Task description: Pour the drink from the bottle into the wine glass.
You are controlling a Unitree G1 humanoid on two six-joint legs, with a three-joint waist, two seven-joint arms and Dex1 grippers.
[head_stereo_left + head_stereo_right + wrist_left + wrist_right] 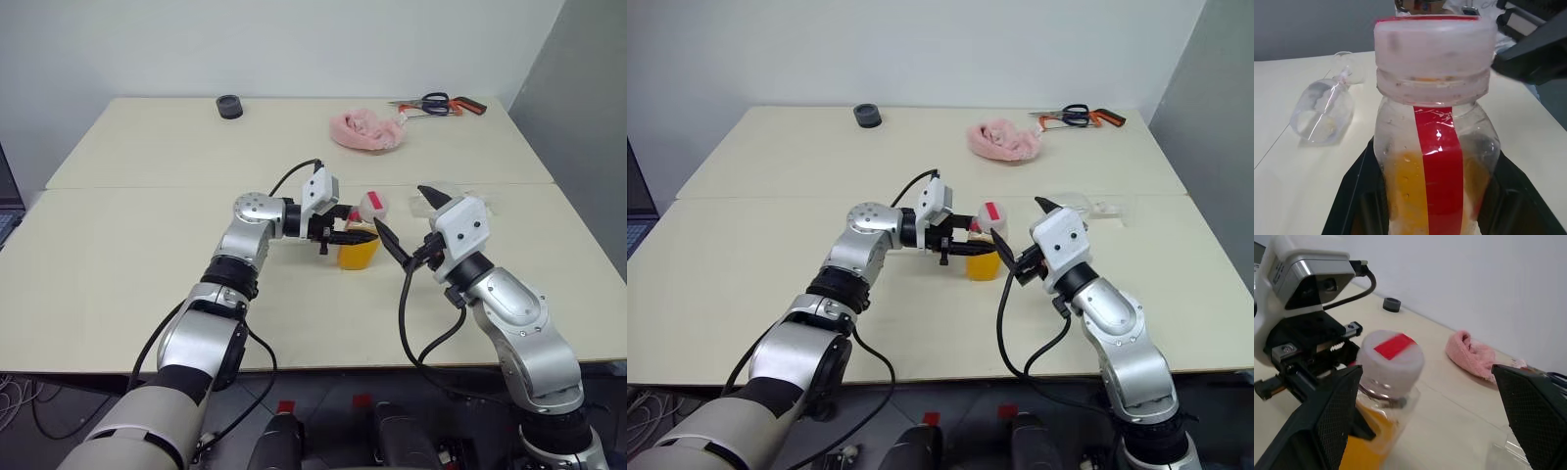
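the bottle (984, 245) stands upright on the table (774, 225), near the middle of its near half, and everything else is placed from it. the left gripper (355, 233) reaches in from the left, roughly level, and its black fingers (1359, 188) are clamped on the bottle's body, one on each side, below the cap (1391, 356). the cap is on, whitish with a red strip across its top, and the red strip of the label (1442, 176) runs down the clear wall. the drink (358, 254) fills the lower part of the bottle, bright orange; the upper part is clear

the right gripper (409, 223) sits just right of the bottle at cap height, its two black fingers (1327, 418) spread wide with nothing between them; the nearer finger tip is close to the bottle but apart from it

the glass (1322, 111) lies on its side on the table, right of the bottle and a little farther back, beyond the right gripper; it looks to hold no drink

farther back and to the right of the bottle lies a pink cloth (366, 130), and beyond that, near the far right corner, scissors (1081, 117) with dark and orange handles. far back and to the left of the bottle sits a small dark round thing (229, 106)
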